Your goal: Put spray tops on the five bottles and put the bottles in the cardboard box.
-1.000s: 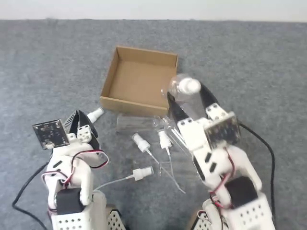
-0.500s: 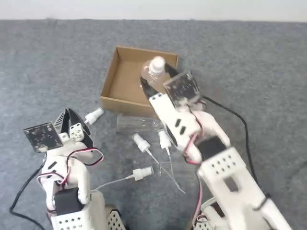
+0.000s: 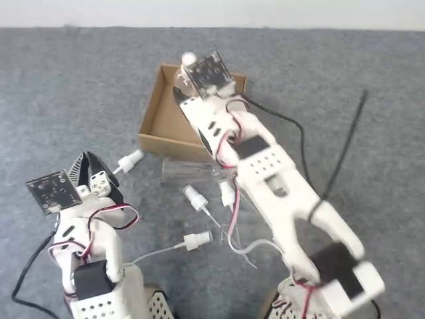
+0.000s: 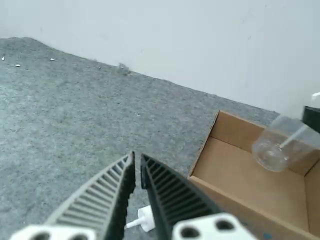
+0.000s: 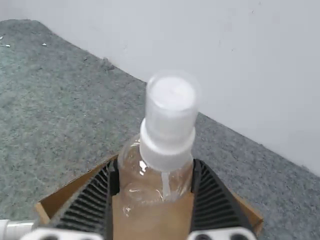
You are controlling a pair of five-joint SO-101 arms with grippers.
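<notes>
Because the bottle (image 5: pixel 155 182) already has its spray top (image 5: pixel 169 120) on, the right claw (image 5: pixel 155 169) holds it over the cardboard box (image 3: pixel 151 126), which is likely where it is meant to go. The claw's two black fingers (image 5: pixel 100 200) squeeze the clear body from both sides, just under the white top, so the bottle cannot slip. In the left wrist view the bottle hangs above the brown floor of the box, near the far wall. It does not seem to rest on anything. The right arm is stretched far out from its base to get there.

The left claw (image 4: pixel 137 160) sits back near its own base, well apart from the box. Its fingers are closed together, or very nearly, and they hold nothing. Back there it is out of the way, so the right arm has room to work.

The box is open on top and has four low walls. There is wide brown floor under the bottle to set it on. The far wall is the edge to watch, since the bottle could bump it on the way down.

On the grey mat (image 3: pixel 66 86) in front of the box lie loose spray tops (image 3: pixel 199 238) with long thin tubes. Some clear bottles (image 3: pixel 186 169) lie there too, but they are hard to count. They lie just beside the right arm, so it will need care when it pulls back.
</notes>
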